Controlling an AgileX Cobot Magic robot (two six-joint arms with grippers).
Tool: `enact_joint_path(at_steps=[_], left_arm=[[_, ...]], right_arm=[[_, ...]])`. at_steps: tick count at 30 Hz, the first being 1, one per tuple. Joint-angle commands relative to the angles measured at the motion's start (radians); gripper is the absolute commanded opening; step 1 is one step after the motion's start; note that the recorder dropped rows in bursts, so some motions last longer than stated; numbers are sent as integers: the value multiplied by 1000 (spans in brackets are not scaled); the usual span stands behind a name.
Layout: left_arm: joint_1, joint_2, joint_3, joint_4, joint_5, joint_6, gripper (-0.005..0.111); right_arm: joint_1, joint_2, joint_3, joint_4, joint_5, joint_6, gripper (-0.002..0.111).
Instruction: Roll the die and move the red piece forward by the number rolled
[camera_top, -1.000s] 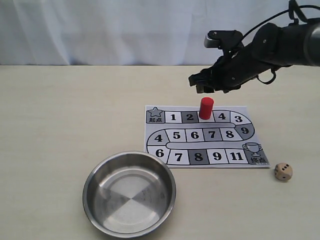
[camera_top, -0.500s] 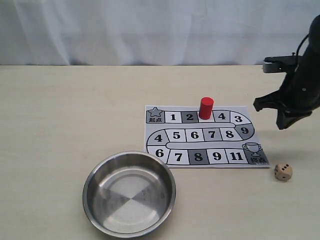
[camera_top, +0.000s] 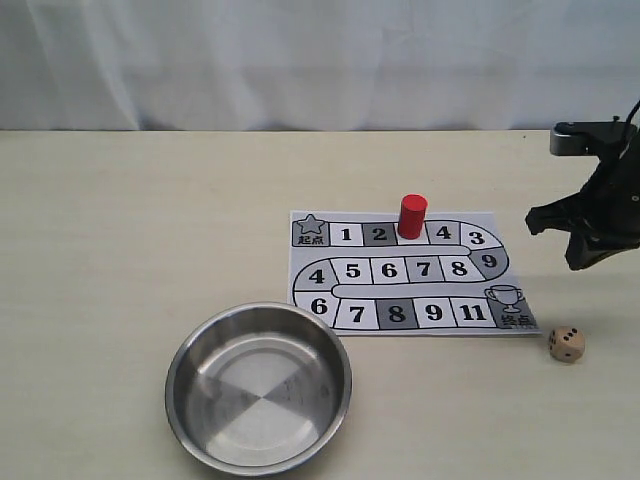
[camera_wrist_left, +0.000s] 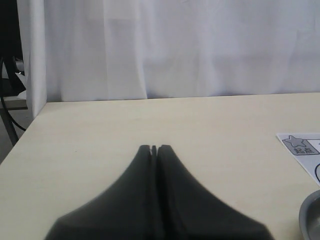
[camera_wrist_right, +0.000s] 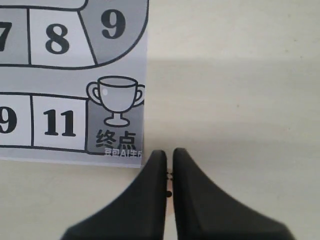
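Right gripper, fingers all but together, hangs at the exterior view's right edge above the die, lying lower right just off the board; the red piece stands on the board's top row. Lowered unopened, it could knock the die away. Left gripper sits closed

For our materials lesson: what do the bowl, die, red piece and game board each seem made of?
Bowl: metal, likely stainless steel; shiny, with mirror-like reflections.
Die: probably bare wood; matte light tan, black pips.
Red piece: even red, slight sheen; painted wood or plastic, unclear.
Game board: printed paper; thin, lying flat.
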Motion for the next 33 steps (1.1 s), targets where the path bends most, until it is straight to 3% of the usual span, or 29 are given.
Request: enact_joint_path(at_steps=[1,16,33], left_arm=[[-2,-2,3,-2,-12,0,0],[-2,-2,3,-2,-12,0,0],[-2,-2,3,-2,-12,0,0]], right_arm=[[0,-15,7,-14,28,43,4],[0,-190,104,-11,-9,41,4],[0,-800,267,-11,-72,88,4]])
